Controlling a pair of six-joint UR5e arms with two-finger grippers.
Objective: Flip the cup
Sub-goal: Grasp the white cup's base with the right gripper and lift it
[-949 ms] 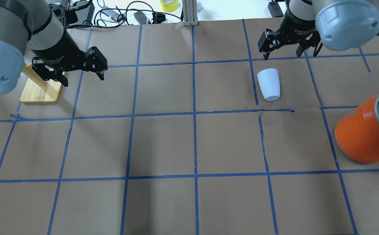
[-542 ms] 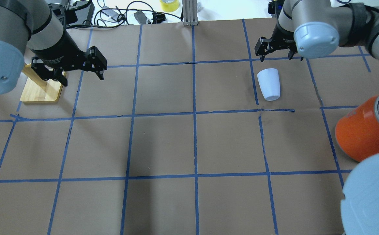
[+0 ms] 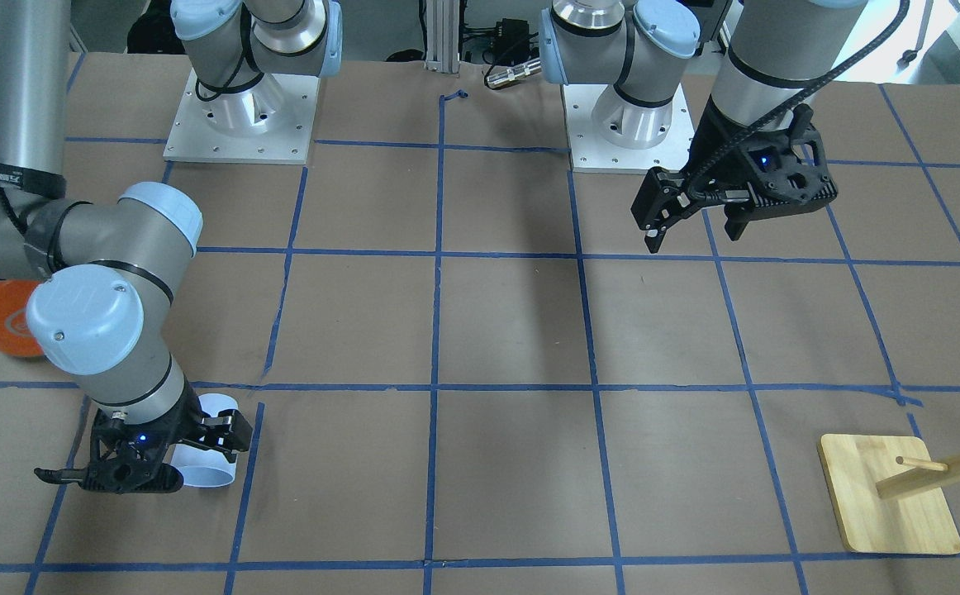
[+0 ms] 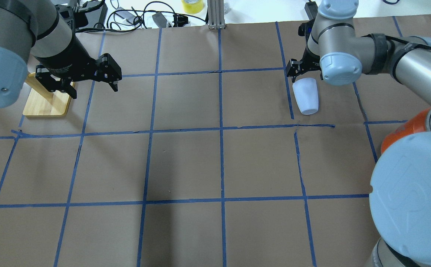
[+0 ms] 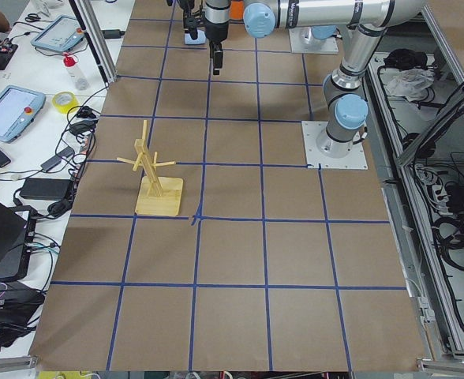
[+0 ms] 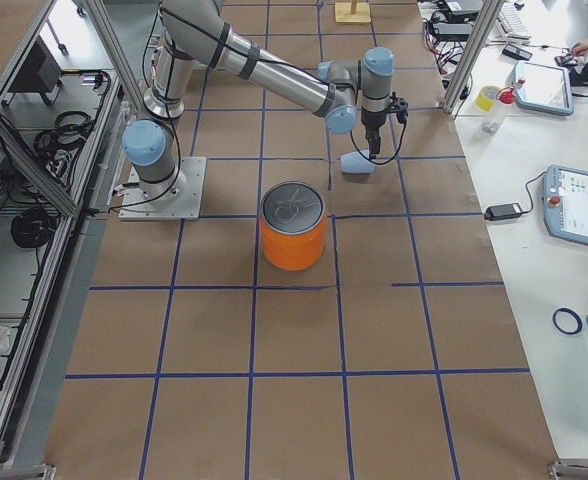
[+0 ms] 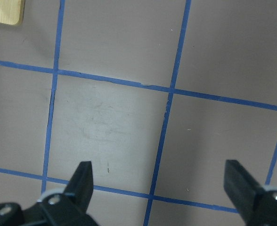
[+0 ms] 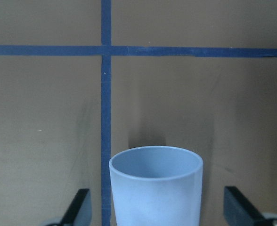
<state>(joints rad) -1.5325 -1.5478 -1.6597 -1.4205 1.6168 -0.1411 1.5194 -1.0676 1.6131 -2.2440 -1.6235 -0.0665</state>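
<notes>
The pale blue-white cup (image 4: 305, 98) lies on its side on the brown paper, wide end away from the robot. It also shows in the front view (image 3: 209, 473), the right-side view (image 6: 357, 166) and the right wrist view (image 8: 156, 188). My right gripper (image 3: 145, 459) is open and low over the cup's far end. Its fingers (image 8: 79, 209) stand on either side of the cup with a gap on each side. My left gripper (image 4: 95, 91) is open and empty, held above the table far from the cup; it also shows in the left wrist view (image 7: 159, 181).
A large orange canister (image 6: 294, 228) with a silver lid stands on the robot's side of the cup, to the right. A wooden peg stand (image 3: 889, 496) stands near the left gripper. My right arm's elbow (image 4: 412, 193) fills the overhead view's lower right corner. Cables and a yellow tape roll (image 4: 192, 5) lie past the far edge.
My right gripper has come down and toward the cup and now straddles its far end. The right arm's elbow has swung into the lower right corner. The cup and the left arm have not moved.
</notes>
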